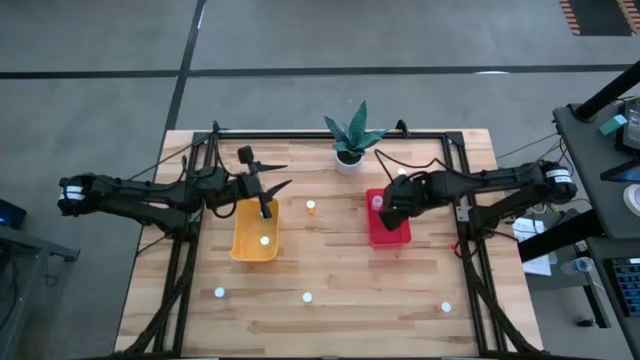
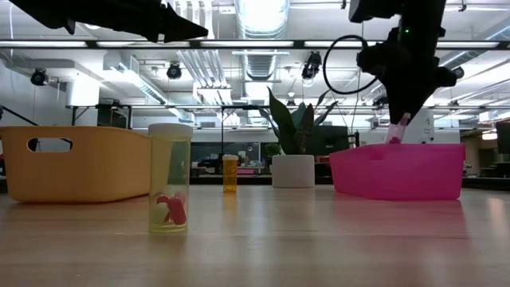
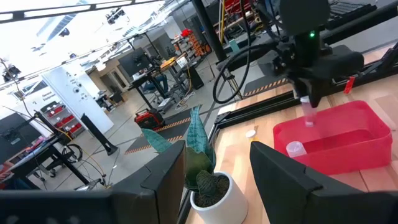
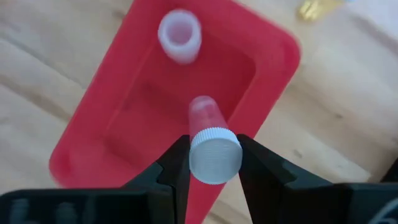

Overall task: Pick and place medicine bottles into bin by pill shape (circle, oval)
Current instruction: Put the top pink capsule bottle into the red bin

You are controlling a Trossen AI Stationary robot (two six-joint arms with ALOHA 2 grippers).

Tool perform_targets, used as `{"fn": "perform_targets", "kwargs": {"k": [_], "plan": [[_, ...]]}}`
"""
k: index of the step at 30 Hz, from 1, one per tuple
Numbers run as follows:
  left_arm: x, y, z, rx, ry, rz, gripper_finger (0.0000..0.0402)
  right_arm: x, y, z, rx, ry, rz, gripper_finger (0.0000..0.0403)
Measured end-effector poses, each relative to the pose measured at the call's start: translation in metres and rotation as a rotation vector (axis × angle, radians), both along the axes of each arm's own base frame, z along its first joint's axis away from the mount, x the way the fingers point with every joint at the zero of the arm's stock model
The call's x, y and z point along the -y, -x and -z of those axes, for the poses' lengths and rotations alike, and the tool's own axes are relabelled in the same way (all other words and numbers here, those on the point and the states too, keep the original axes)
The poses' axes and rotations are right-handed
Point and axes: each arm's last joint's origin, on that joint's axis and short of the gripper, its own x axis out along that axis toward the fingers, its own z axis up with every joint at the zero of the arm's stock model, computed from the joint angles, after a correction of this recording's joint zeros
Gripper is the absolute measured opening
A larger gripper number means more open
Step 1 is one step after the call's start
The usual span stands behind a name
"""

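My right gripper (image 1: pixel 386 212) is over the red bin (image 1: pixel 400 238) and is shut on a small clear bottle with a white cap (image 4: pixel 214 155). The low view shows that bottle (image 2: pixel 395 132) just above the bin's rim (image 2: pixel 398 148). Another bottle (image 4: pixel 180 36) stands in the red bin. My left gripper (image 1: pixel 272 196) is open and empty above the yellow bin (image 1: pixel 250 245), which holds one bottle (image 1: pixel 265 240). An orange-tinted bottle (image 1: pixel 311 207) stands between the bins. Three more bottles (image 1: pixel 219 293) (image 1: pixel 307 297) (image 1: pixel 446 308) stand near the table's front edge. My right gripper pinches the bottle at its white-capped end (image 4: pixel 205 163) between the two fingers. The fingers come from above, pointing down. The bottle hangs below them, cap up and body (image 4: pixel 203 113) slanting down toward the red bin's inside, lifted clear of it.
A white pot with a green plant (image 1: pixel 350 150) stands at the table's far edge between the arms. In the low view a clear bottle holding red pills (image 2: pixel 170 179) stands close to the camera. Black frame rails (image 1: pixel 300 135) run around the table.
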Motion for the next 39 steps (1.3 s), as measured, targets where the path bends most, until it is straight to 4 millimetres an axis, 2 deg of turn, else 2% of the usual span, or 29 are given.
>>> {"fn": "perform_targets", "kwargs": {"k": [6, 22, 39], "plan": [[0.000, 0.000, 0.000, 0.000, 0.000, 0.000, 0.0164, 0.007, -0.002, 0.003, -0.013, -0.100, -0.022, 0.0105], [0.000, 0.000, 0.000, 0.000, 0.000, 0.000, 0.0164, 0.011, -0.023, 0.041, -0.167, -0.186, -0.119, 0.0105], [0.000, 0.000, 0.000, 0.000, 0.000, 0.000, 0.0164, 0.012, -0.029, 0.047, -0.153, -0.180, -0.159, 0.0106]]}}
